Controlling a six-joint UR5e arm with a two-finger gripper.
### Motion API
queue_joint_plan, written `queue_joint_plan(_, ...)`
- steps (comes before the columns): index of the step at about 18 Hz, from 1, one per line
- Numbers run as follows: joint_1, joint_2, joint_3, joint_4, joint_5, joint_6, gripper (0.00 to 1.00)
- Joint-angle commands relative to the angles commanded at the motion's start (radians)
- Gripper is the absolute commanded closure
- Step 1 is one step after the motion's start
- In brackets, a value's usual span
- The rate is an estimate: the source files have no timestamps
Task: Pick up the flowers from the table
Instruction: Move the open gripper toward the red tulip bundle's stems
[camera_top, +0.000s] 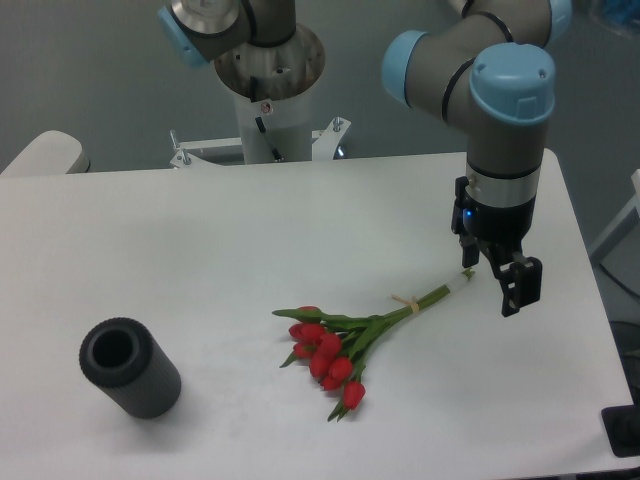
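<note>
Zero lift so far: tulip bunch (345, 337) flat mid-worktop (200, 230), gripper (493, 280) jaws spread, ungripped, by stem ends near right edge.

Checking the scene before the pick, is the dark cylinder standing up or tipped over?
Standing up: the dark cylinder stands upright on the table, open end facing up.

The flowers (345, 340) lie flat on the desk (200, 250), right of the frame's centre and a little below it. They are a small bunch of red tulips with long green stems and leaves, tied by a pale band about midway along the stems. The red heads cluster at the lower left end, fanning toward the bottom of the frame; the stem ends point to the upper right. The desk is a large white top with rounded corners.
</note>
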Motion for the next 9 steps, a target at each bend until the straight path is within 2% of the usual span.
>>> queue_joint_plan(5,-0.003,-0.005,-0.006,0.002,-0.009,-0.005,0.00)
queue_joint_plan(9,-0.011,-0.002,-0.055,0.017,-0.014,-0.044,0.00)
